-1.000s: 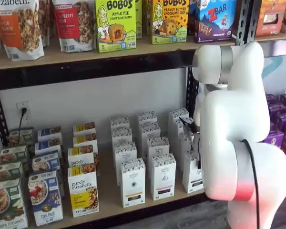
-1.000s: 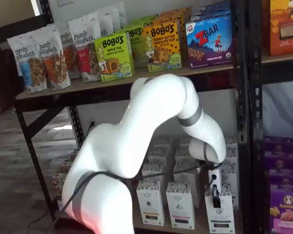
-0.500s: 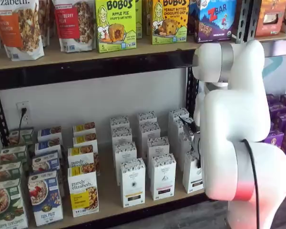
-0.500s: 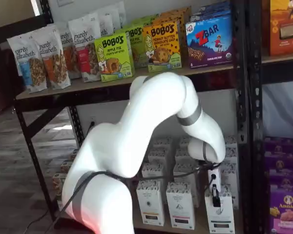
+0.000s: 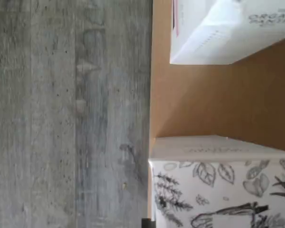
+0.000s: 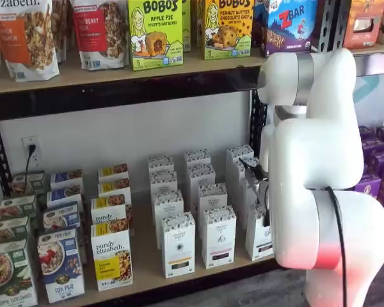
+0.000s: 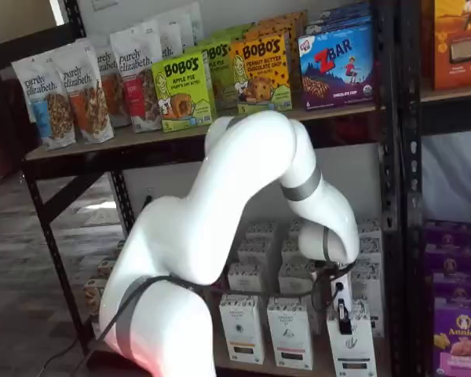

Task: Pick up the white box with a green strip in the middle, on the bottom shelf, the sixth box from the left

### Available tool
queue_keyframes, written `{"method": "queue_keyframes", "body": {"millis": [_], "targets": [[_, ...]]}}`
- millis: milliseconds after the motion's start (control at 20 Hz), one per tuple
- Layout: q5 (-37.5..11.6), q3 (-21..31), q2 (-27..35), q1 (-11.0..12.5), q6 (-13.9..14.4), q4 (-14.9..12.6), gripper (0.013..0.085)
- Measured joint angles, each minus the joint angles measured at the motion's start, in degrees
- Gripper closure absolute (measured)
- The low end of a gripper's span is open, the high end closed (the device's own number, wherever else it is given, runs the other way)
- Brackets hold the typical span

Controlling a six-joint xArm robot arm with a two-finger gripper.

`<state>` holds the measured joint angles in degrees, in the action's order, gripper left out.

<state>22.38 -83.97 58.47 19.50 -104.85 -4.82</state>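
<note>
Down on the long pale tan wooden bottom shelf (image 7: 322, 367), black gripper fingers (image 7: 344, 316) are clamped on the tall white speckle-topped carton (image 7: 351, 350), lifted slightly.

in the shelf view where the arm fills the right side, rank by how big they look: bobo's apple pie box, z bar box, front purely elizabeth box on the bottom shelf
1. Bobo's apple pie box
2. Purely elizabeth box, though it stands farther from the camera
3. Z bar box, partly cut off by the frame edge

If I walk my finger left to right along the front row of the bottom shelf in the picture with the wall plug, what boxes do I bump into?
Green-fronted box → blue Flax Plus box → purely elizabeth box → white speckled-top box → another white speckled-top box → white box beside the robot arm.
</note>
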Motion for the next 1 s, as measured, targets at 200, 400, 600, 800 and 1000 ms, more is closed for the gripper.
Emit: {"method": "queue_keyframes", "body": {"millis": [200,400,600,800,1000], "targets": [[-3.5,6.0,-3.2,-0.1,2.7,-2.8,0.0450],[-8.4,14.3,-7.7,-0.2,5.2,-5.2,0.0450],[-12.0,23.1,-13.6,-0.5,6.3,-5.9,0.0450],[-15.4,32.0,-20.6,0.0,14.9,-15.1,0.0450],[-15.5,41.3,-29.9,0.2,25.9,-26.6,0.0450]]}}
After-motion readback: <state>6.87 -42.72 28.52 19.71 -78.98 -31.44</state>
